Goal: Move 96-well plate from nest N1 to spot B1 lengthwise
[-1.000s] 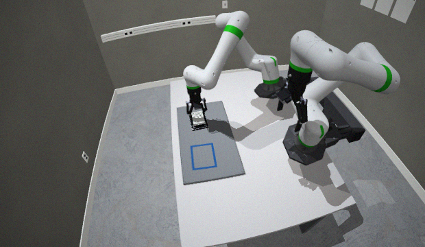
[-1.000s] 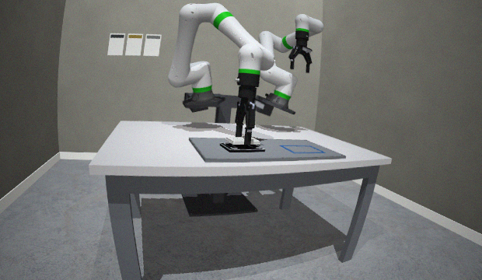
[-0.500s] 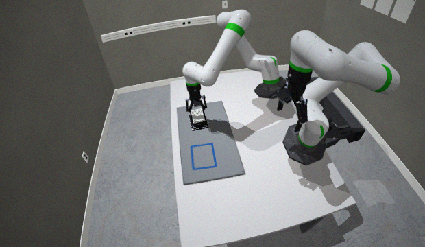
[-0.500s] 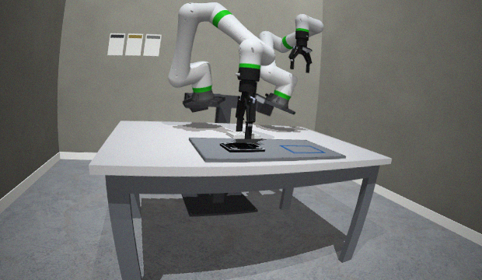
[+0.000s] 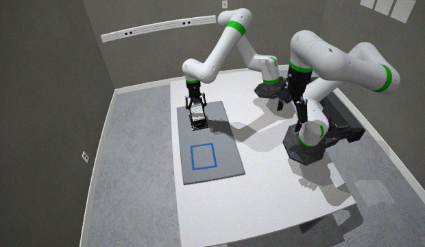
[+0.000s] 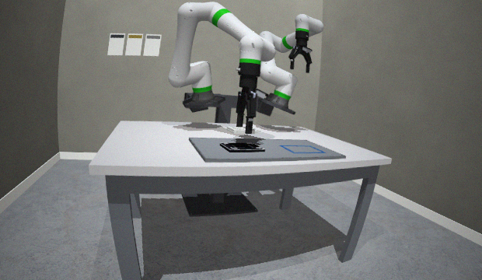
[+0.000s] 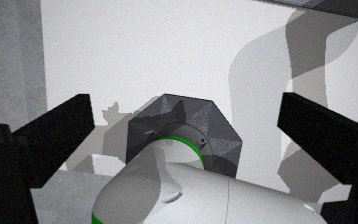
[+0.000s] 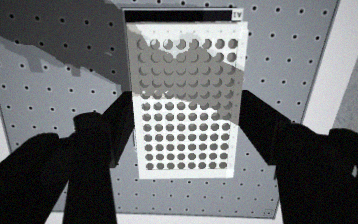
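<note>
The right black two-finger gripper [image 5: 197,107] [image 6: 245,130] [image 8: 187,110] is part-way open, pinching the white, flat plate with many round holes [image 5: 197,112] [image 6: 238,129] [image 8: 186,112] by its long sides. The plate is up above the flat black nest [image 5: 199,127] [image 6: 242,147] [image 8: 180,15]. Its long side runs away from the right wrist camera, nearly in line with the nest. The left black two-finger gripper [image 5: 299,127] [image 6: 299,71] [image 7: 186,110] is wide open and has nothing.

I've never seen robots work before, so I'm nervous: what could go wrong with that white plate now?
The right end effector grips the 96-well plate only by its two long sides, above the black nest, so it could slip or tip and drop.

The blue outline lies farther along the grey board; a slightly turned plate might land across the tape.
</note>
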